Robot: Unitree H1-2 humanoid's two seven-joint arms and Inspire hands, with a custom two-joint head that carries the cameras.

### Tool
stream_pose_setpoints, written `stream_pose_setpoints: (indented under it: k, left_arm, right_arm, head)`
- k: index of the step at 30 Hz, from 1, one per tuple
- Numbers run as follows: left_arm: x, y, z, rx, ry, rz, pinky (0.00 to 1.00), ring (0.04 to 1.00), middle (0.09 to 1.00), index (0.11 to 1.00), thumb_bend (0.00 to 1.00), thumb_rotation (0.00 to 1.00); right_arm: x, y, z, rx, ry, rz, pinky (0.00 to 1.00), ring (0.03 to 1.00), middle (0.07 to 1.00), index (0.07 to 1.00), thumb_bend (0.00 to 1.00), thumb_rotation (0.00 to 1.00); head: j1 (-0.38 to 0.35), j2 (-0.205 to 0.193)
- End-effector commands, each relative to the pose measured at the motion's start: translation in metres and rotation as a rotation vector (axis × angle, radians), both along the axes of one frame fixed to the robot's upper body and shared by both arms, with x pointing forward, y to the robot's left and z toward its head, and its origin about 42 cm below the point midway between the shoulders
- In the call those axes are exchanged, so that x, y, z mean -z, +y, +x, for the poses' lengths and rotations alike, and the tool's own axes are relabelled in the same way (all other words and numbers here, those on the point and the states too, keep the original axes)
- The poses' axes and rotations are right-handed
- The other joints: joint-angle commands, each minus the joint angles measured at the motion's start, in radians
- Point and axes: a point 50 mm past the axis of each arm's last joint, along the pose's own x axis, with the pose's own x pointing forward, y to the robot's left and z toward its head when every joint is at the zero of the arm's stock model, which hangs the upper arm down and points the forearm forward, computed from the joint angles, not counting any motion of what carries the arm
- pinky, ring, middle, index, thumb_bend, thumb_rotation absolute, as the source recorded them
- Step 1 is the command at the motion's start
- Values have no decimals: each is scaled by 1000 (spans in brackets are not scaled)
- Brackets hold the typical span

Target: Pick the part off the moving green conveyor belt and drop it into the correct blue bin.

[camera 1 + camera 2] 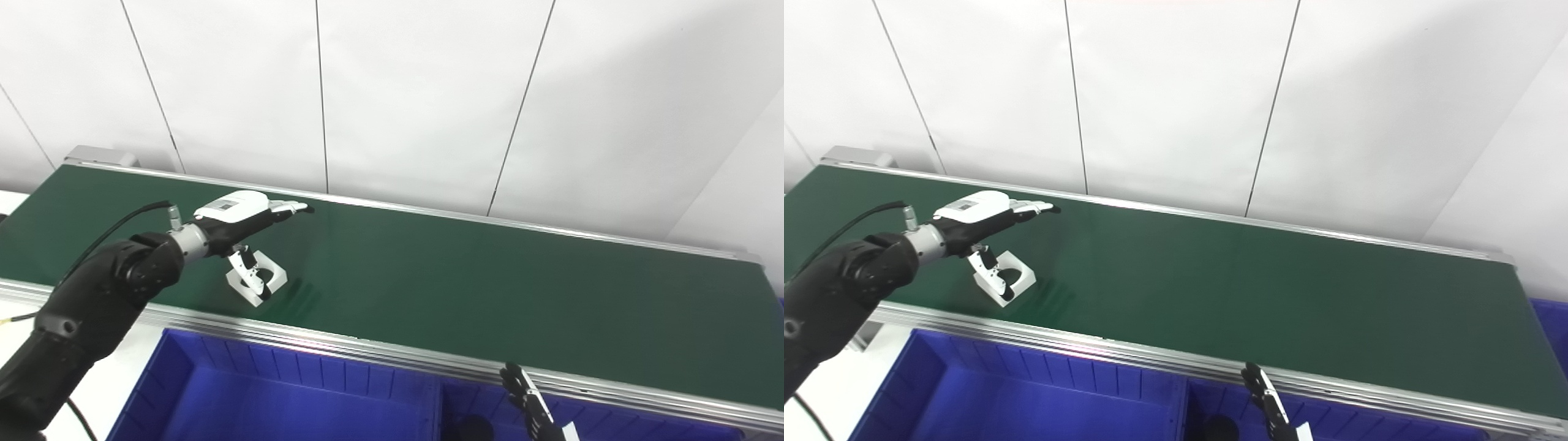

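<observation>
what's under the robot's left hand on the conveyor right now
A white square part with a round hole lies on the green belt beneath the left hand; the thumb covers its near-left portion.

The green conveyor belt (465, 288), edged by silver rails, carries a single white part (257, 278) (square, with a round hole, seemingly flat on the surface) lying near the belt's left end, close to its near rail.

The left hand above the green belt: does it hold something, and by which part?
Nothing is held yet. The left hand is open over the white square part with a round hole, thumb reaching into it, fingers stretched.
</observation>
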Motion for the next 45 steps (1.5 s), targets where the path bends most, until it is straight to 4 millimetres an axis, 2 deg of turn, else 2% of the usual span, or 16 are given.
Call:
stream_pose_setpoints:
  k: [1, 11, 22, 25, 27, 29, 31, 32, 33, 35, 36, 38, 39, 42, 43, 45]
  left_arm:
    - [-26, -2, 16, 0, -70, 31, 981, 962, 963, 938, 892, 0]
    - [-8, -21, 18, 26, -33, 165, 980, 971, 972, 952, 834, 0]
    - [8, -29, 27, 34, -29, 210, 944, 953, 962, 938, 738, 0]
    - [13, -28, 30, 27, -38, 225, 942, 951, 963, 936, 694, 0]
    - [16, -28, 32, 14, -53, 200, 913, 922, 940, 913, 617, 0]
    - [18, -29, 33, -1, -59, 171, 789, 878, 909, 888, 574, 0]
    - [20, -31, 34, -1, -66, 157, 562, 702, 839, 841, 522, 0]
    - [21, -32, 35, 1, -70, 156, 429, 541, 658, 797, 500, 0]
    - [22, -33, 36, 2, -74, 156, 414, 524, 626, 791, 500, 0]
    - [25, -36, 37, 12, -91, 157, 271, 437, 525, 708, 500, 0]
    - [26, -37, 37, 17, -97, 150, 247, 426, 510, 692, 501, 0]
    - [29, -39, 37, 25, -100, 132, 196, 282, 479, 526, 515, 0]
    - [29, -39, 37, 27, -100, 123, 202, 279, 477, 502, 518, 0]
    - [34, -41, 35, 29, -104, 85, 231, 307, 478, 492, 519, 0]
    - [36, -41, 34, 30, -109, 74, 254, 328, 433, 508, 515, 0]
    - [38, -42, 33, 32, -115, 62, 286, 359, 418, 517, 514, 0]
  right_arm:
    - [-12, -1, 4, -13, -88, 14, 913, 905, 906, 936, 895, 393]
    - [-12, -4, 4, -7, -91, 10, 911, 897, 902, 929, 908, 405]
    - [-13, -6, 4, -7, -91, 24, 912, 895, 904, 928, 908, 393]
    - [-13, -6, 3, -10, -89, 29, 924, 899, 907, 929, 906, 384]
    - [-13, -7, 3, -11, -89, 26, 920, 897, 907, 933, 897, 389]
    - [-13, -7, 3, -12, -89, 30, 915, 896, 906, 933, 895, 386]
    - [-14, -8, 2, -10, -89, 30, 921, 901, 907, 933, 900, 387]
    - [-14, -8, 2, -8, -89, 29, 917, 902, 906, 932, 903, 388]
    - [-14, -8, 2, -8, -91, 24, 917, 902, 906, 931, 903, 388]
    - [-14, -8, 2, -7, -93, 20, 908, 899, 904, 929, 895, 387]
    - [-14, -8, 2, -8, -93, 21, 907, 899, 903, 928, 894, 387]
    - [-14, -8, 1, -8, -90, 24, 910, 901, 905, 930, 895, 390]
    - [-14, -8, 1, -7, -88, 24, 917, 904, 905, 930, 900, 394]
    - [-14, -8, 1, -9, -91, 30, 921, 906, 904, 930, 894, 386]
    - [-14, -8, 1, -10, -91, 31, 922, 906, 905, 929, 893, 383]
    - [-15, -7, 1, -9, -91, 33, 923, 905, 905, 928, 892, 380]
  head:
    - [0, -1]
    - [17, 1]
    - [27, 3]
    - [30, 4]
    - [31, 5]
    - [31, 7]
    - [31, 8]
    - [32, 9]
    - [32, 9]
    - [32, 9]
    - [33, 12]
    - [34, 12]
    - [34, 12]
    - [33, 15]
    - [33, 16]
    - [31, 17]
